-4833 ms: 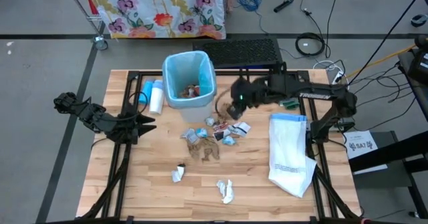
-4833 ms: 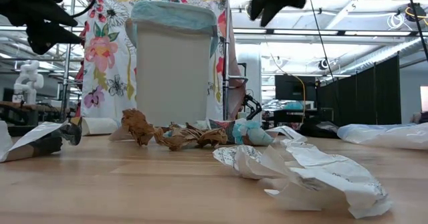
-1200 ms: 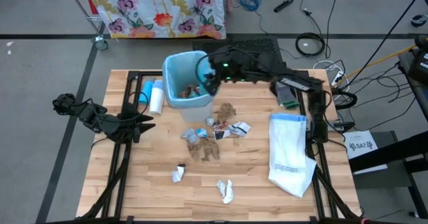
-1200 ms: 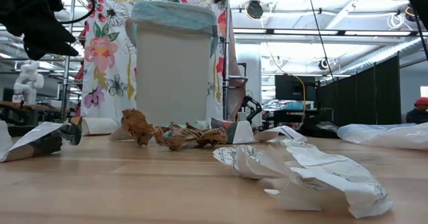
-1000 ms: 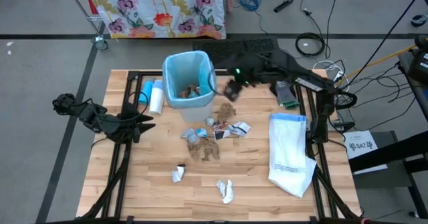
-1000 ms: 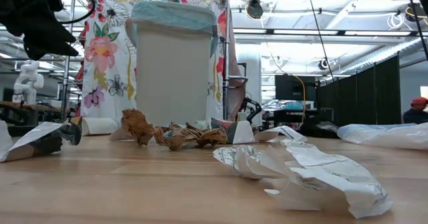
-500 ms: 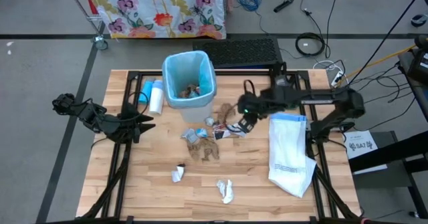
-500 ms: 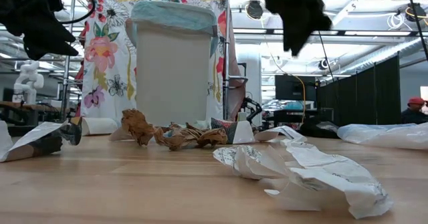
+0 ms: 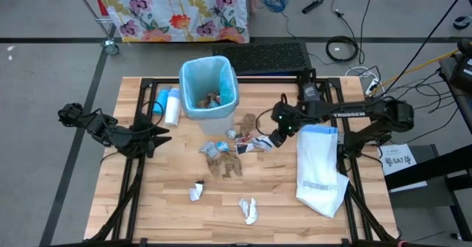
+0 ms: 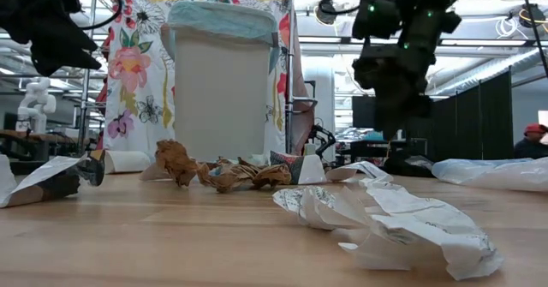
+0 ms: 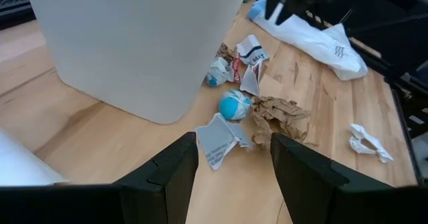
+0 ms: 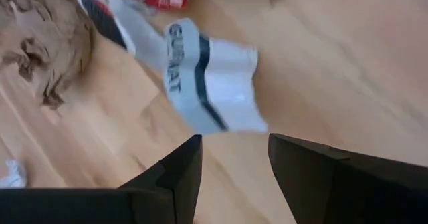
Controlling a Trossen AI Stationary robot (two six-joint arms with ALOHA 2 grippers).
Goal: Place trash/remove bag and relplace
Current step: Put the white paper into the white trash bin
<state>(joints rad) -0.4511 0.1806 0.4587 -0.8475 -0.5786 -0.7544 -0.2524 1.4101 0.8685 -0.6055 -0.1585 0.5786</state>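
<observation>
The bin (image 9: 209,89) stands at the table's far middle, lined with the light-blue bag (image 10: 221,17), and holds a few scraps. Trash lies in a cluster near it: brown paper (image 9: 226,166), a white printed wrapper (image 12: 207,93), a blue ball (image 11: 234,105). Two white scraps (image 9: 248,210) lie nearer the front edge. My right gripper (image 9: 273,138) hovers open just over the wrapper at the cluster's right end, its fingers (image 12: 180,177) short of it. My left gripper (image 9: 166,135) waits open at the table's left, above the surface. The white replacement bag (image 9: 318,169) lies flat on the right.
A blue-and-white cylinder (image 9: 171,105) lies on the table left of the bin. Black frame rails (image 9: 133,173) run along both table sides. A floral cloth (image 10: 128,81) hangs behind the table. Bare wood (image 9: 147,203) shows at the front left.
My right gripper has swung from beside the bin's right rim toward the table's near right and come down to the right end of the scrap cluster. A light-blue scrap is gone from the cluster; the other scraps, the bin and the bags have stayed where they were.
</observation>
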